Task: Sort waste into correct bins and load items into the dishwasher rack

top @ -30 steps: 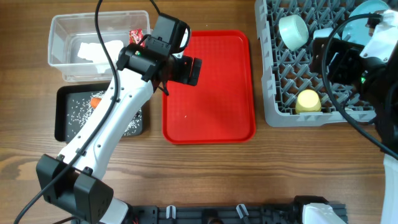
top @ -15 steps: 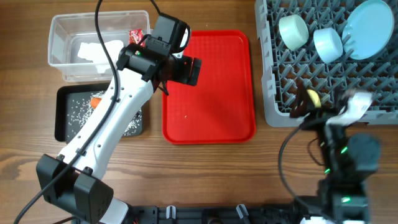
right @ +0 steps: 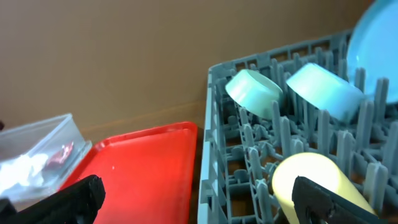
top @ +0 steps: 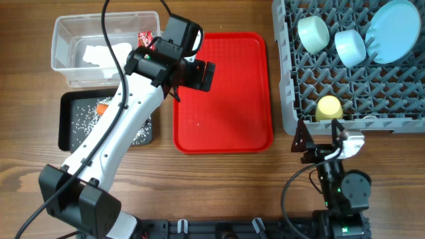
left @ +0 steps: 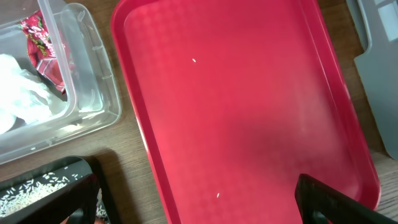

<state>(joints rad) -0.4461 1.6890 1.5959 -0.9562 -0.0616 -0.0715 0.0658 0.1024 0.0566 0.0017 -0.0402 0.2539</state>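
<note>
A wooden table [top: 219, 192] is seen from above. The large grey dishwasher rack [top: 372, 86] is set at the upper right. Four items are held among its pegs: a pale green bowl [top: 313, 33], a light blue bowl [top: 350, 46] beside it, a light blue plate [top: 396, 30] at the far corner, and a small yellow cup [top: 329, 107] near the front edge. At the upper left, a white napkin [top: 99, 54] and a red wrapper [top: 145, 36] are held in the clear tub [top: 63, 40]. Just below it, rice grains [top: 83, 119] and an orange carrot [top: 102, 108] are held in the black tray [top: 66, 126]. A flat red tray [top: 222, 93] is placed between bins and rack. The left gripper [top: 206, 75] is held over this tray, its jaws spread and empty. The right gripper [top: 321, 138] is held just in front of the rack, near the cup, jaws likewise parted and empty.
</note>
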